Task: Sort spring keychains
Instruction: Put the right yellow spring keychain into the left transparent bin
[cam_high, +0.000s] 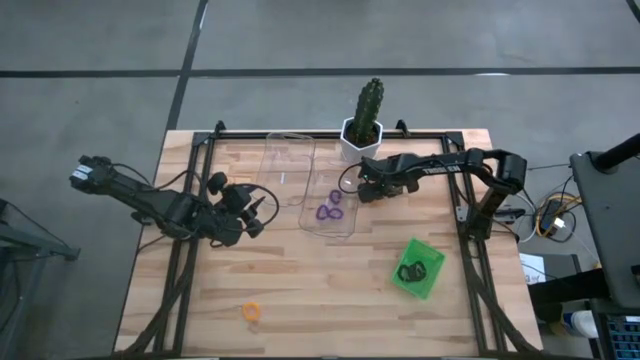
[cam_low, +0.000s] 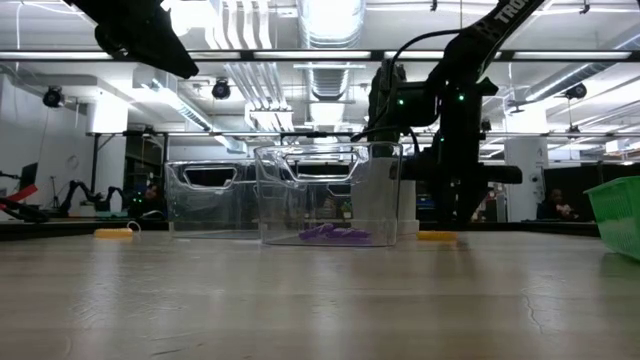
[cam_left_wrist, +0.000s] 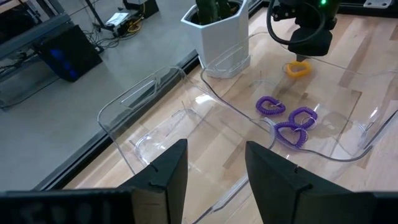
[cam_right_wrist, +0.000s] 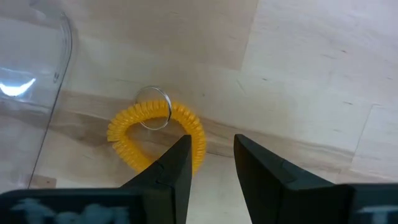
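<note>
Right tool (cam_right_wrist: 210, 163), narrowly parted, hangs over an orange keychain (cam_right_wrist: 155, 134), partly hiding it.

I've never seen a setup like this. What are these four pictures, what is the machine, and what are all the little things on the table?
It is a robot with two dark arms at a wooden table. One picture looks straight down, one looks level across the tabletop, and two come from cameras on the arms' wrists.

The small coiled loops are spring keychains. Three purple keychains lie in a clear tray, beside a second clear tray with nothing visible in it. Black keychains sit in a green tray. One orange keychain lies near the table's front edge.

The right gripper hangs just above another orange keychain near a potted cactus, its fingers open and holding nothing. The left gripper waits open, facing the clear trays.
</note>
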